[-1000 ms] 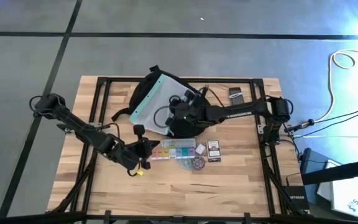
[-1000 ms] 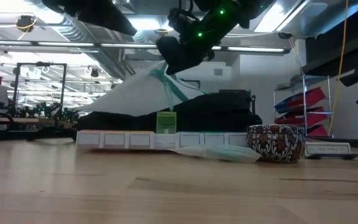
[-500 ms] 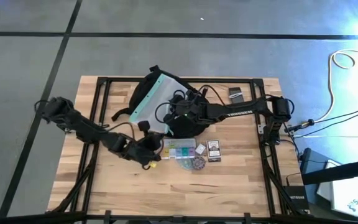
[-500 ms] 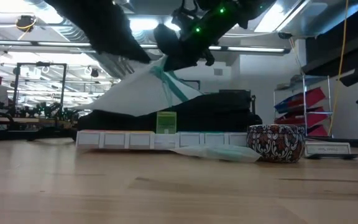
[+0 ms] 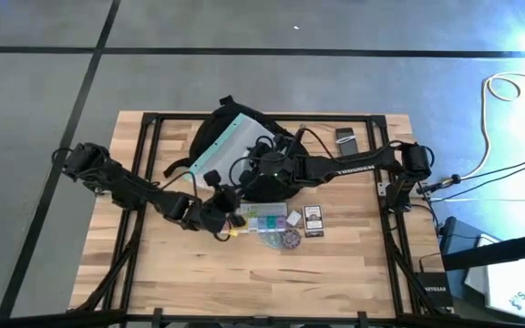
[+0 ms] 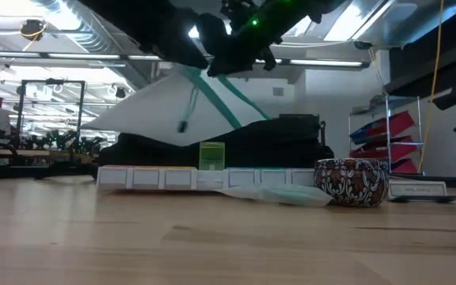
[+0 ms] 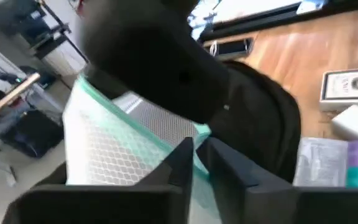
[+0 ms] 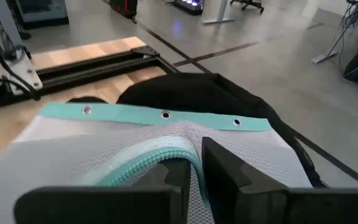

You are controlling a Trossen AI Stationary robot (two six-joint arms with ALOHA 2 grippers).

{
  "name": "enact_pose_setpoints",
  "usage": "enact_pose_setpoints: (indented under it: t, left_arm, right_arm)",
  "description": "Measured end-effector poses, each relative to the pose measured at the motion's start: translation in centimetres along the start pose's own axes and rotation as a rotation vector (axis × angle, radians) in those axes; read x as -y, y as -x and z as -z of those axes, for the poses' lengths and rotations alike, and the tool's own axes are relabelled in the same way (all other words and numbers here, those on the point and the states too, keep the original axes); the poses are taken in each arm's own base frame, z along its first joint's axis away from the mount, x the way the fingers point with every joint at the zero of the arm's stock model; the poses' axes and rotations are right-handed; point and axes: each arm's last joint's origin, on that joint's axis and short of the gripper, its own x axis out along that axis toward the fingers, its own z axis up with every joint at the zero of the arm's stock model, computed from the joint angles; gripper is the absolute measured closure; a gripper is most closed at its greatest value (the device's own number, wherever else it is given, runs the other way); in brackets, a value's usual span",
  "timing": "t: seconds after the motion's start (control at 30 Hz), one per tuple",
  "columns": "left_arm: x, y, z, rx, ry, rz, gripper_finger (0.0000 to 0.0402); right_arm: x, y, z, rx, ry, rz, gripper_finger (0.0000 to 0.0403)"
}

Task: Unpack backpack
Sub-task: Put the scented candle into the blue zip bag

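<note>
Left tool (image 5: 223,193) sits nearly closed at the pouch (image 5: 224,146) edge, not clearly gripping, probably lining up a second hold. Right tool (image 8: 193,169) is pinched on the pouch's teal zip edge, lifting it off the backpack (image 5: 261,178), which lies centre-far on the worktop (image 5: 335,273). Pill organiser (image 5: 261,217) sits nearer.
</note>
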Motion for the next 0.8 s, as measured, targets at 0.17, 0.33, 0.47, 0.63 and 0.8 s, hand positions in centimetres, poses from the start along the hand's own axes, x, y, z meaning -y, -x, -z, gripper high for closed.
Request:
enact_pose_setpoints:
  t: [0.17,0.33,0.47,0.63,0.8]
  left_arm:
    - [-0.5,0.1,-0.1,0.006,-0.009,-0.155,0.0258]
    - [-0.7,0.1,-0.1,0.008,0.007,-0.195,0.0184]
    - [-0.8,-0.1,-0.4,0.015,0.013,-0.204,0.0151]
    - [-1.0,-0.4,-0.4,0.009,-0.015,-0.218,0.014]
    - [-1.0,-0.3,-0.4,0.0,-0.091,-0.231,0.0139]
  right_arm:
    - [-0.6,0.4,0.0,0.008,0.025,-0.022,0.0379]
    - [-0.9,0.6,-0.1,0.017,0.019,-0.048,0.0379]
    - [-1.1,0.6,-0.2,0.025,0.006,-0.105,0.0379]
    - [-1.2,0.6,-0.3,0.025,0.001,-0.142,0.0379]
    - [-1.2,0.6,0.0,0.0,0.056,-0.162,0.0379]
